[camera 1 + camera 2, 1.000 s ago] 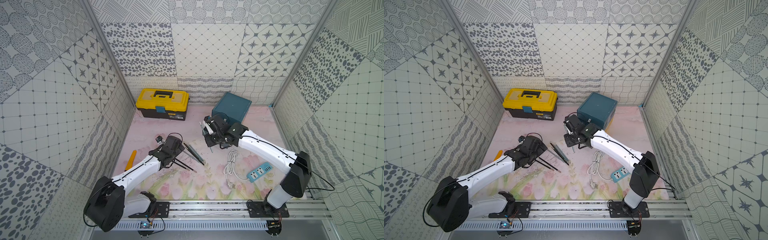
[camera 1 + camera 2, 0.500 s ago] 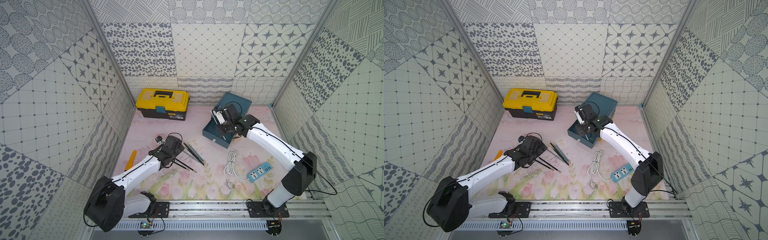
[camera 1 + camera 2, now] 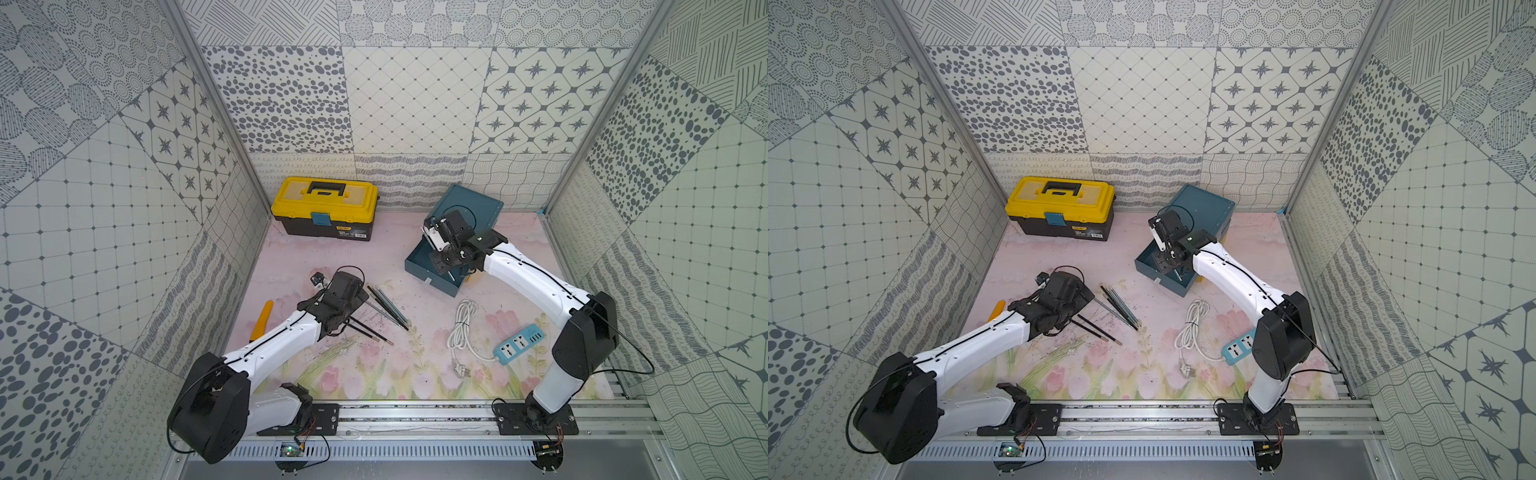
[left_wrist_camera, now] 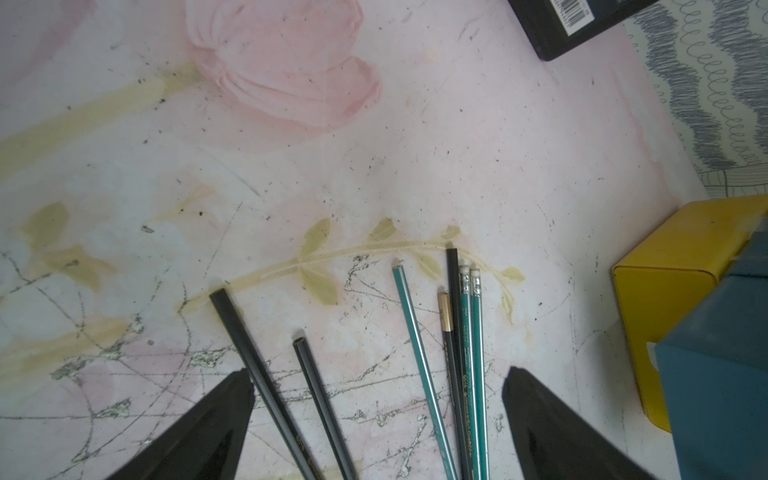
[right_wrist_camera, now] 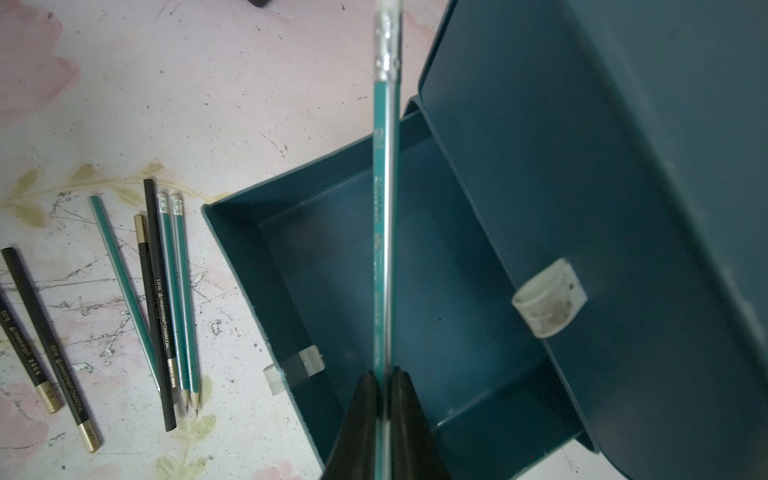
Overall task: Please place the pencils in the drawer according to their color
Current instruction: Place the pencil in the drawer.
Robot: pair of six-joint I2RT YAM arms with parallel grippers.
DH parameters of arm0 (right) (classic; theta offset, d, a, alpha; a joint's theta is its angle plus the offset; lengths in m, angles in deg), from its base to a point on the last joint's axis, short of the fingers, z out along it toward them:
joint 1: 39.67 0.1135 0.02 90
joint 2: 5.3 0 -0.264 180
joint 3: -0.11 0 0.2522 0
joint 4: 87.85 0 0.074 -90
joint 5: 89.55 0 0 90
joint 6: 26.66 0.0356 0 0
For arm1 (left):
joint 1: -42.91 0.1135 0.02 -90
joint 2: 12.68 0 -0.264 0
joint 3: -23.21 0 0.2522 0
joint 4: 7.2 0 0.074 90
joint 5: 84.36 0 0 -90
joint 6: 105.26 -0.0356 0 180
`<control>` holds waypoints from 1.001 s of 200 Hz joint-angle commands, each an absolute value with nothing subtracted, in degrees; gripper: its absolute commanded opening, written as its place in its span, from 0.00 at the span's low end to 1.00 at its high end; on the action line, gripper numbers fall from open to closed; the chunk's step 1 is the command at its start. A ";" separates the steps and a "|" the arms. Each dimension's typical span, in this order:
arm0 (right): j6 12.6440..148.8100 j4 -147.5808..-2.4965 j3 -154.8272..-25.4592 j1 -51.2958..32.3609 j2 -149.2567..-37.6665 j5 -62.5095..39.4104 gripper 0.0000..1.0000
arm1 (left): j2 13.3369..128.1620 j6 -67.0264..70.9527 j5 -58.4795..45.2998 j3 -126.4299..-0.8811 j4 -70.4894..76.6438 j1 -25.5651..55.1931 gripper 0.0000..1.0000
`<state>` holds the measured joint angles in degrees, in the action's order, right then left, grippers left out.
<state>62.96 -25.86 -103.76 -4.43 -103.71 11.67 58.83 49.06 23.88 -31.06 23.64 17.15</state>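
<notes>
- Left wrist view: the left hand (image 4: 378, 372) is spread wide and grips nothing; between its fingers (image 4: 199, 428) we see seven pencils lying flat on the floral worktop (image 4: 457, 145); two black pencils (image 4: 248, 353) lie a little apart, the outer one passing just beside a fingertip; next comes a lone teal one, then a tight bunch of two more black ones and two teal pencils (image 4: 479, 353) with white erasers; the yellow drawer (image 4: 665, 299) shows beyond them, beneath a teal one.
- Right wrist view: the right hand (image 5: 384, 376) is pinched tight on one teal pencil (image 5: 384, 208), whose eraser end points away from the fingers; this pencil runs over the pulled-out drawer (image 5: 266, 282), a teal one directly below a closed teal front with a white tab (image 5: 548, 297); we cannot tell whether the pencil touches the drawer; the seven loose pencils lie on the worktop just beside it.
- Top views: in both top views the chest of drawers (image 3: 478, 203) stands at the back right of the worktop, turned at an angle; the right hand hangs over its pulled-out drawer, and the left hand is poised over the loose pencils near the middle; a yellow-and-black toolbox (image 3: 324, 208) sits at the back left; an orange-yellow tool (image 3: 262, 320) lies by the left wall; a white cable (image 3: 461, 328) and a blue power strip (image 3: 519, 345) lie near the right arm.
</notes>
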 commanded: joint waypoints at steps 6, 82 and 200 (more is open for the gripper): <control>64.45 -27.07 -102.13 -4.67 -104.75 12.22 0.00 | 58.77 48.89 23.66 -30.85 23.79 17.34 0.99; 67.18 -26.93 -99.57 -4.67 -104.87 11.99 0.00 | 58.43 49.10 23.75 -30.67 23.82 17.34 0.99; 69.70 -25.09 -99.36 -4.58 -105.76 8.45 0.00 | 58.71 48.94 23.75 -30.92 23.37 17.42 0.99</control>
<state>67.88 -25.69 -99.87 -4.71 -105.85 10.78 58.80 49.21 23.81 -30.71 23.60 17.18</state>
